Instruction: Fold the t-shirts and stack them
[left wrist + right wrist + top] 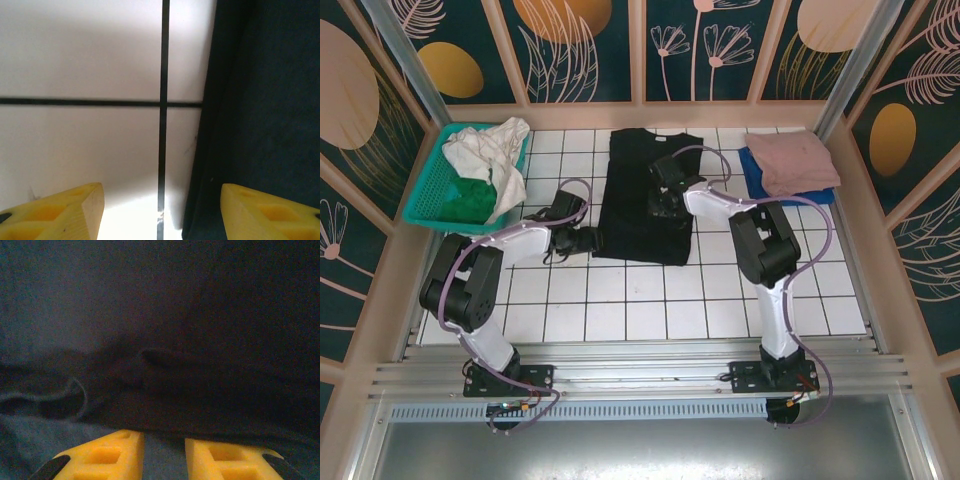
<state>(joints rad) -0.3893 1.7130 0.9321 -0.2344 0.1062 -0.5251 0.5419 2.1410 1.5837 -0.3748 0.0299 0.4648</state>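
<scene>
Quick look at where the fold-and-stack run stands. The black t-shirt lies flat on the tiled table, a bit toward 12 o'clock from the middle. It's already narrowed into a tall rectangle, so I'd guess the sleeves are tucked in and the lengthwise fold is next.

The left gripper sits at the shirt's 8 o'clock corner. In the left wrist view its yellow fingers stand wide apart with nothing held. One is over bare white tile and the other over the dark cloth, so it straddles the hem. That looks to me like a lineup for scooping under the edge, or it has simply let go there.

The right gripper is on top of the shirt, near centre and a touch toward 3 o'clock. Its fingers are part open with a clear gap between them, right down against wrinkled fabric. No pinch of cloth is nipped in there; maybe it's only pressing. Pinning the middle would make sense while the other arm works the edge.

Finished pile is at 2 o'clock: a pink tee folded on top of a blue tee, which peeks out along its left side. That's presumably where the black one goes.

At 10 o'clock a teal mesh basket holds a white cloth spilling over the rim and a green cloth, likely the waiting queue.
</scene>
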